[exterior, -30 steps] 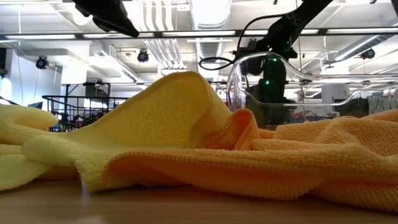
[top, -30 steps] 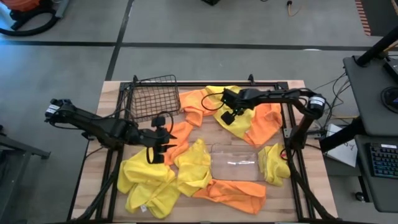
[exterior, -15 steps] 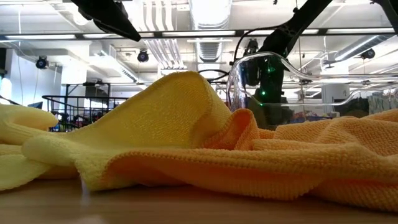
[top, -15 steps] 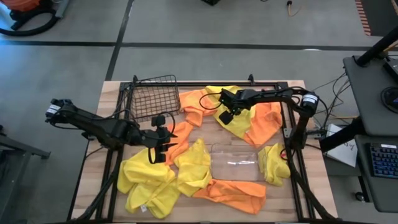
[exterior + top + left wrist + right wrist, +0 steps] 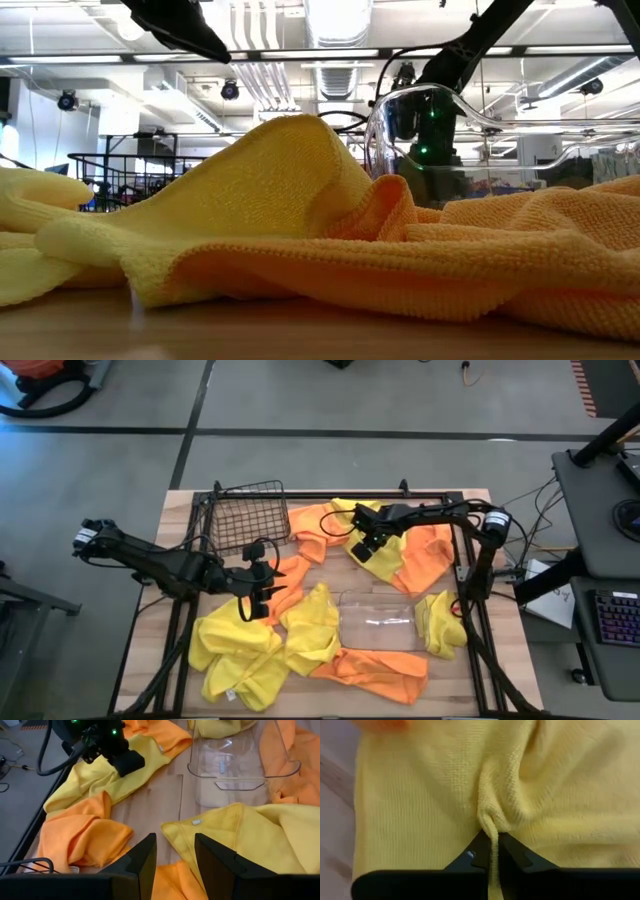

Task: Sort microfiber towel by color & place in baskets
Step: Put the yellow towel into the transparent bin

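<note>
Orange and yellow microfiber towels lie strewn over the wooden table. A dark wire basket (image 5: 245,515) stands at the far left, and a clear plastic bin (image 5: 378,622) sits near the middle. My right gripper (image 5: 365,545) points down at the far middle, shut on a yellow towel (image 5: 378,563) that lies partly over an orange one (image 5: 425,555). My left gripper (image 5: 255,600) hovers open at the left-middle over an orange towel (image 5: 285,575), with nothing between its fingers (image 5: 145,862). My right gripper pinches a raised fold (image 5: 492,822) of the yellow towel between its two fingers, within the towel's spread and away from its edges. The fingers come from above, pointing steeply down. The cloth puckers toward the fingertips (image 5: 512,852), and the rest of the towel lies flat on the table.
More yellow towels (image 5: 240,650) are heaped at the near left, and one (image 5: 440,625) lies right of the bin. An orange towel (image 5: 375,665) lies at the near edge. A black frame (image 5: 465,560) rims the table. Towels (image 5: 250,190) fill the lower half of the low view.
My right gripper has sunk a little onto the yellow towel at the far middle and shut on it, bunching up a fold. My left gripper has stayed in place, still open.
</note>
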Robot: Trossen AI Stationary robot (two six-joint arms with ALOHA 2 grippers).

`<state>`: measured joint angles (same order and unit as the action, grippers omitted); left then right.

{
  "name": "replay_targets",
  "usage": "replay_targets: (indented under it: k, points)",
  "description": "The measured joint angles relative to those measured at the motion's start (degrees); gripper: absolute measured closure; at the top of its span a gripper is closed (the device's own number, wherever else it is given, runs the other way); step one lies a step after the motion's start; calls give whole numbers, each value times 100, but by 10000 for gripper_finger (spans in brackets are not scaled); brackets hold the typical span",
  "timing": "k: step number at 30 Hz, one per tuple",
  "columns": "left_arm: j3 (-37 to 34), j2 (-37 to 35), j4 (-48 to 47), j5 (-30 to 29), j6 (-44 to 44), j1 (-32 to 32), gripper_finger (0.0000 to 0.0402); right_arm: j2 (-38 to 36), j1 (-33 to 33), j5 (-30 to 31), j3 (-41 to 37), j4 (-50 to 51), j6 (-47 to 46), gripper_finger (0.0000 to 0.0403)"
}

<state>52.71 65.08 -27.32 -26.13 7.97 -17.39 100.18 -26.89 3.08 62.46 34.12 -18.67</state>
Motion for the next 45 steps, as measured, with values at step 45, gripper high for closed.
replay_targets:
  k: [45]
  points:
    - [-13, -469, 290, -33, 238, -32, 283, -4360, 4832, 711, 12, -1128, -738, 391]
